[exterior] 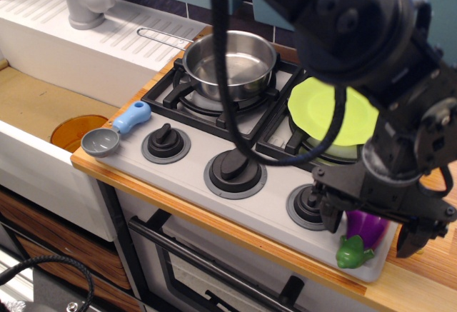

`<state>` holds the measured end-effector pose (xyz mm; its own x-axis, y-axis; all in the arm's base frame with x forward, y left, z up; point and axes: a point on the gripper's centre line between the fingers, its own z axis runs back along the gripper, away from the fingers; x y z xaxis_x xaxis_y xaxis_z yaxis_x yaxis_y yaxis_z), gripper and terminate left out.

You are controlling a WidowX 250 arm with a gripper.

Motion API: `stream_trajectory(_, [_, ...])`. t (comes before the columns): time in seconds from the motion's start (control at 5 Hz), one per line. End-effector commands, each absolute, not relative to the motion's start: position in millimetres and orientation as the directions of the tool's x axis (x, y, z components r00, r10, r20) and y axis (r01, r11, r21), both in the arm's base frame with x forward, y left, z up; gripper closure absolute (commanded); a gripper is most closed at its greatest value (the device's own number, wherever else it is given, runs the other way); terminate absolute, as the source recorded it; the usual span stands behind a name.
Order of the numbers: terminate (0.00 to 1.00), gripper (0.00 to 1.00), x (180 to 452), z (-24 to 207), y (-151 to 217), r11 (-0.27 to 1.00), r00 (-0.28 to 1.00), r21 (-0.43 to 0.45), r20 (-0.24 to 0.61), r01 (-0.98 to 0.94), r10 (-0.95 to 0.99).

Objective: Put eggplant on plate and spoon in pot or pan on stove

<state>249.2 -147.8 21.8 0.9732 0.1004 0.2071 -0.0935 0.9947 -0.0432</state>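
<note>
**Straddling the eggplant at the stove's front corner**

I take the stove as my landmark. My gripper is low over its front right corner, jaws spread wide, one finger by the rightmost knob and the other out past the stove's right edge. Nothing is in my grasp yet. The eggplant lies between my fingers, its purple body mostly hidden under my wrist and its green cap poking toward the front edge. I judge I am set this way so that I can close across its narrow width.

The plate sits on the right rear burner, just behind me, a short carry away. The pot stands empty on the left rear burner. The spoon rests untouched at the stove's front left corner.
</note>
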Motion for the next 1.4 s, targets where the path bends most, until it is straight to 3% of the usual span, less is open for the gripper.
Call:
stream_trajectory(0.0, [0.0,0.0,252,18,-146,0.994,0.964,-0.049,0.242,-0.101,0.11])
stream_trajectory(0.2, [0.0,0.0,249,7,-148,0.991,0.956,-0.056,0.263,-0.118,0.128])
stream_trajectory(0.4, [0.0,1.0,248,-1,-153,0.987,0.946,-0.056,0.283,-0.151,0.161])
stream_trajectory(1.0, [0.0,1.0,250,7,-161,0.982,0.942,-0.069,0.278,-0.174,0.186])
stream_trajectory(1.2, [0.0,1.0,247,23,-161,0.984,0.955,-0.049,0.241,-0.169,0.175])
